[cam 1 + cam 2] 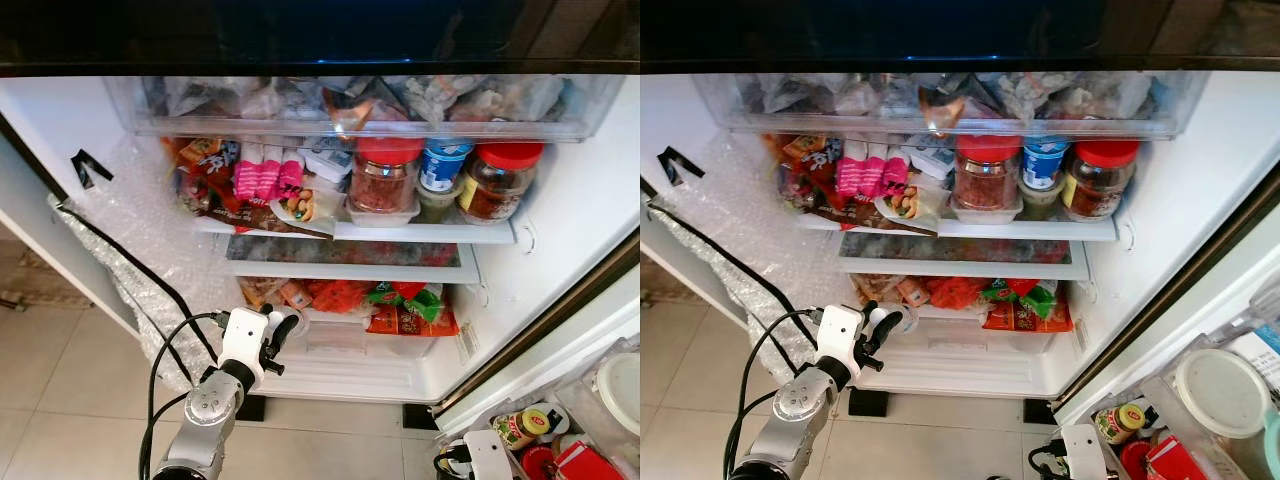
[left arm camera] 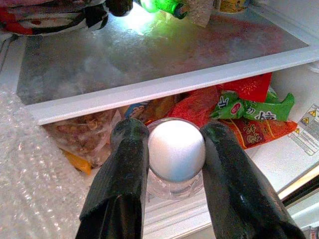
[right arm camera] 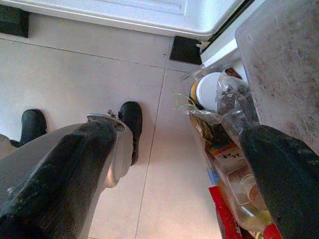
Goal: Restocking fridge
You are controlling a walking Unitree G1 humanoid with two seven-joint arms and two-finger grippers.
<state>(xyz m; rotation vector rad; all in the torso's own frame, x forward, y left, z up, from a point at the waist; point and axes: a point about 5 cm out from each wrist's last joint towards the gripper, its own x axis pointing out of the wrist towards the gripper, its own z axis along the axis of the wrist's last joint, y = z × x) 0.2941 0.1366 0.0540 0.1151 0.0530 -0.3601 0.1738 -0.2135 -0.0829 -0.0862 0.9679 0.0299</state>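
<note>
The right gripper [image 3: 174,164] hangs low beside the open fridge door, its fingers [image 3: 65,164] spread wide with nothing between them. The right wrist view looks down on the tiled floor [image 3: 75,74], the robot's dark feet [image 3: 130,119], and a crowded door bin where a white-capped jar [image 3: 212,92] sits among plastic-wrapped bottles; the head views show the same corner as a yellow-lidded bottle [image 1: 522,425] and a large white lid [image 1: 1222,392].

Further forward, the left gripper [image 1: 281,330] reaches up at the front of the lowest compartment. The left wrist view makes plain what the head views barely show: the two black fingers [image 2: 124,169] pinch a small clear jar with a white lid [image 2: 175,150], held just in front of the clear drawer's edge and below the white lip of the glass shelf [image 2: 164,82]. Behind the jar lie red and green snack packets [image 2: 249,107], the red ones reaching up to the edge of the shelf above.

That glass shelf is mostly bare. Bubble wrap [image 1: 140,240] lines the left wall, with a black cable [image 1: 130,260] running across it. The shelf above is packed: pink packets [image 1: 265,172], a red-lidded jar [image 1: 385,172], a blue-topped tub [image 1: 442,165] and another red-lidded jar [image 1: 500,180] near the right wall. Topmost, a clear drawer [image 1: 360,105] holds bagged food.
</note>
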